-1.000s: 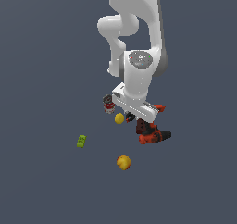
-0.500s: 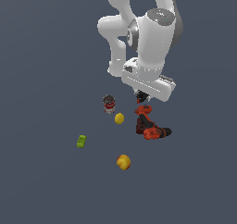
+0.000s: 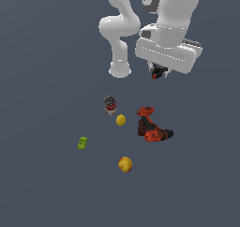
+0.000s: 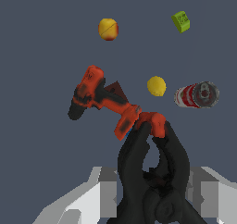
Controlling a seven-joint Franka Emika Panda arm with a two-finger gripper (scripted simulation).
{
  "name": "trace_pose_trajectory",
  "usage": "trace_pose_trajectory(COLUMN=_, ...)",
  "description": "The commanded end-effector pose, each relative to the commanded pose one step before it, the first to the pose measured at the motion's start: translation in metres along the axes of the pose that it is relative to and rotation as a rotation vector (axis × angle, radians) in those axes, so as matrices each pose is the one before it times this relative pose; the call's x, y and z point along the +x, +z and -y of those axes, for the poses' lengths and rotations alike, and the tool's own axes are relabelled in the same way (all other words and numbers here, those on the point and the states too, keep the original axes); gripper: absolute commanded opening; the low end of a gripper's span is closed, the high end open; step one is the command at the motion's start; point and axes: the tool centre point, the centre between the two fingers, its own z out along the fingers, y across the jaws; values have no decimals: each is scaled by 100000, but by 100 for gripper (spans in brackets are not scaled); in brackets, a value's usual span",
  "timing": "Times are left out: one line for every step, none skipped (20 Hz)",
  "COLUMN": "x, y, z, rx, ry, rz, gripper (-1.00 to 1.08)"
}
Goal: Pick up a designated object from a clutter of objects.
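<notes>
hand (image 3: 160, 73) gripping clamp (image 4: 155, 165), drill (image 3: 151, 126) below

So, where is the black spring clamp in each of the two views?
Exterior view: the clamp hangs under the gripper, lifted high above the clutter.
Wrist view: the clamp fills the near foreground between the grey fingers, orange tip forward.
Shared landmark: the red-and-black drill, lying beside the lemon.
</notes>
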Motion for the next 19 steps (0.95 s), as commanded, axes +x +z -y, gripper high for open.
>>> trace_pose_trajectory(x=-1333, y=-2171, z=228, rx=-56, ry=6, rz=78, gripper=-100)
trace_pose_trajectory(x=-463, y=-781, z=109, rx=0, ry=0, rz=0, gripper=-100)
trace_pose_trajectory(x=-439, y=-743, z=110, rx=0, ry=0, rz=0, gripper=-100)
trace_pose_trajectory(x=-403, y=-704, z=102, rx=30, ry=-11, rz=37, gripper=-100)
trace_pose_trajectory(x=-382, y=-654, z=109, rx=0, ry=0, rz=0, gripper=-100)
trace_pose_trajectory(x=-341, y=-612, z=95, rx=32, ry=-5, rz=37, gripper=-100)
trace_pose_trajectory(x=-326, y=-563, z=101, rx=0, ry=0, rz=0, gripper=-100)
trace_pose_trajectory(x=-285, y=-520, z=82, rx=32, ry=-2, rz=37, gripper=-100)
trace_pose_trajectory(x=-270, y=-469, z=87, rx=0, ry=0, rz=0, gripper=-100)
trace_pose_trajectory(x=-227, y=-424, z=68, rx=32, ry=0, rz=37, gripper=-100)
trace_pose_trajectory(x=-212, y=-371, z=74, rx=0, ry=0, rz=0, gripper=-100)
trace_pose_trajectory(x=-182, y=-321, z=69, rx=0, ry=0, rz=0, gripper=-100)
trace_pose_trajectory(x=-134, y=-276, z=48, rx=32, ry=8, rz=36, gripper=-100)
trace_pose_trajectory(x=-121, y=-222, z=59, rx=0, ry=0, rz=0, gripper=-100)
trace_pose_trajectory(x=-90, y=-172, z=54, rx=0, ry=0, rz=0, gripper=-100)
trace_pose_trajectory(x=-37, y=-128, z=31, rx=30, ry=26, rz=28, gripper=-100)
trace_pose_trajectory(x=-30, y=-74, z=43, rx=0, ry=0, rz=0, gripper=-100)
trace_pose_trajectory(x=-6, y=-31, z=32, rx=0, ry=0, rz=0, gripper=-100)
trace_pose_trajectory(x=1, y=-5, z=11, rx=0, ry=0, rz=0, gripper=-100)
